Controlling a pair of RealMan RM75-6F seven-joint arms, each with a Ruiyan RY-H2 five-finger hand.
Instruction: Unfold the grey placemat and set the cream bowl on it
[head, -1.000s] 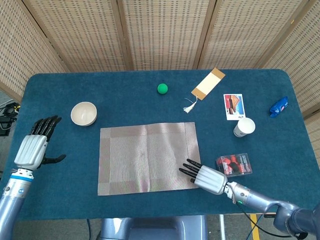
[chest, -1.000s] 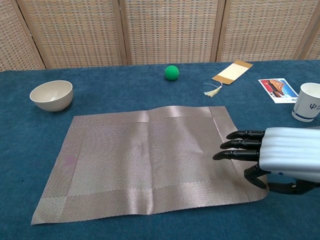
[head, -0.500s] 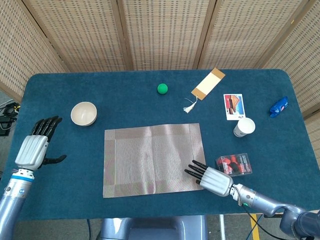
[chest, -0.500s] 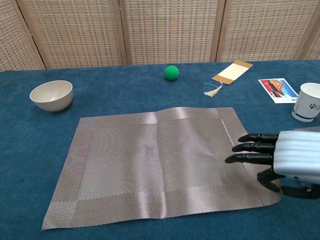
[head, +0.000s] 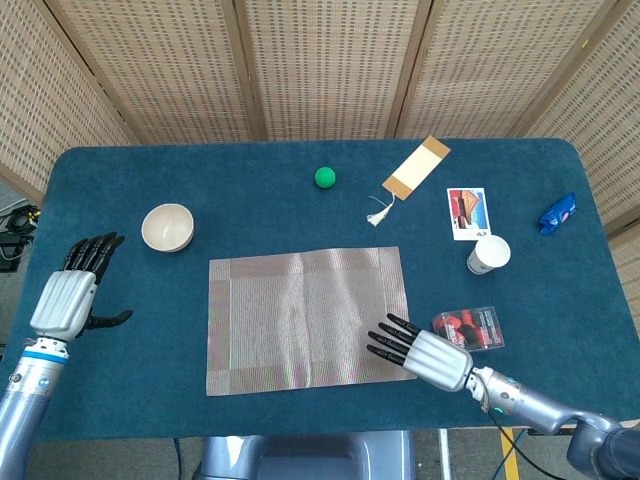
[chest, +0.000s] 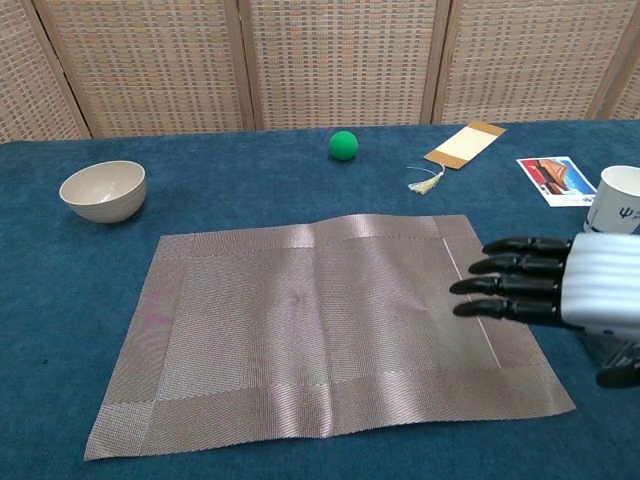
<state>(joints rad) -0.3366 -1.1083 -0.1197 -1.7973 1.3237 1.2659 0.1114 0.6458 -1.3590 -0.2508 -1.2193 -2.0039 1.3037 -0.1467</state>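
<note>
Left hand (head: 70, 295), empty with fingers spread, hovers at the bench's (head: 120, 180) left edge, nearest the round cream ceramic bowl (head: 167, 227) lying just beyond it. Rightward, the grey woven placemat (head: 300, 320) lies flat, long axis left-right. The right hand (head: 420, 350), fingers straight and empty, hangs over the mat's right edge.
</note>
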